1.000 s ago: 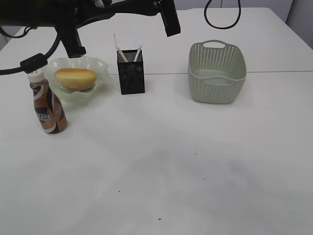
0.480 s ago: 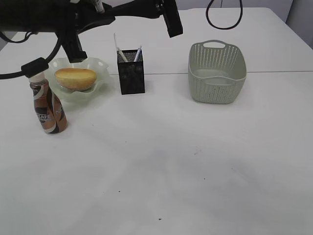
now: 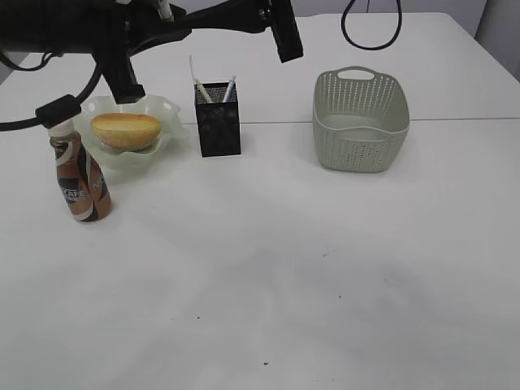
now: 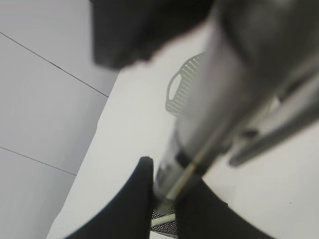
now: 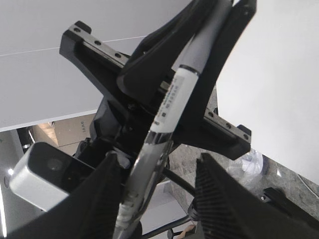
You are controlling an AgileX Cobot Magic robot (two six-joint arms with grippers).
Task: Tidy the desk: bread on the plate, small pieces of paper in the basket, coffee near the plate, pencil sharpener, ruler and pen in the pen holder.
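My left gripper (image 4: 164,199) is shut on a silver-and-white pen (image 4: 199,144), high above the black mesh pen holder (image 3: 218,122). My right gripper (image 5: 158,159) stands open around the same pen (image 5: 169,104), which rests against one finger with a gap to the other. Both arms crowd the exterior view's top left. White pens and the clear ruler (image 3: 192,71) stand in the holder. The bread (image 3: 124,130) lies on the green plate (image 3: 168,110), with the coffee (image 3: 79,183) beside it. The pencil sharpener and paper pieces are out of view.
The grey-green basket (image 3: 360,122) stands right of the pen holder; its inside looks empty. A black cable (image 3: 370,36) hangs at the back. The white desk (image 3: 284,276) spreads bare in front, marked only by a few dark specks.
Both arms barely moved above the plate and holder, then held still. The right gripper's jaws have widened around the pen. Objects on the desk have not moved.
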